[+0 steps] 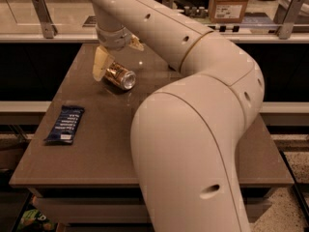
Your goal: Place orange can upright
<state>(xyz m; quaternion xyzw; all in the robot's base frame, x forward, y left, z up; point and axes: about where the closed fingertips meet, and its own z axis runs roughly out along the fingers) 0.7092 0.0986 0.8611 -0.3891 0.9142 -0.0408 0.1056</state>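
orange can (119,75) on side | jaws spread over its far end

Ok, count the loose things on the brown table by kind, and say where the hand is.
Orange-gold aluminium drink can, lying on its side: 1
Dark blue rectangular snack bar packet: 1
Total: 2
Hand is at the can's far end.

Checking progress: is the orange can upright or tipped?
Tipped: the orange can lies on its side, silver end facing the camera; the gripper is at its far end.
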